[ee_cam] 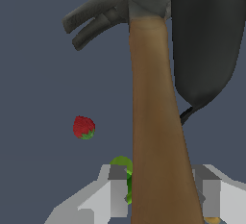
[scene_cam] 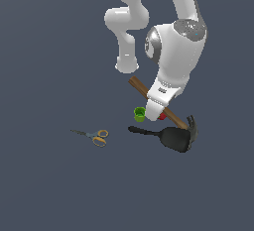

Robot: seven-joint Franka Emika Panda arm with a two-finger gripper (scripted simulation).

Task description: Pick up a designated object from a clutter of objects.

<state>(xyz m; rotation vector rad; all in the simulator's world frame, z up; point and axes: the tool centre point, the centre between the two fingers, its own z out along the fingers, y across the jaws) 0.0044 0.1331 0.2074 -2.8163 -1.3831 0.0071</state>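
Claw hammer (scene_cam: 174, 117): brown wooden handle, dark grey head. In the exterior view it is held diagonally at centre frame, the handle running from upper left to the head at lower right, its middle hidden by the arm. In the wrist view (ee_cam: 156, 122) the handle fills the centre and the claw head sits across the upper part of the frame.

Hand (ee_cam: 161, 194): both fingers (ee_cam: 117, 189) flank the handle low in the wrist view, one on each side, closed against the wood as far as can be seen; in the exterior view the hand (scene_cam: 153, 112) holds up the handle.

Black spatula (scene_cam: 171, 137): just below the hammer head, blade at lower right.

Green cup (scene_cam: 140, 114): just beside the hand, on its left.

Red strawberry (ee_cam: 84, 127): apart from the handle, left of centre in the wrist view.

Orange-handled scissors (scene_cam: 94, 136): well apart, at left of centre.

All but the raised hammer and the spatula tipped up against its head rest on a dark grey bench (scene_cam: 49, 185).
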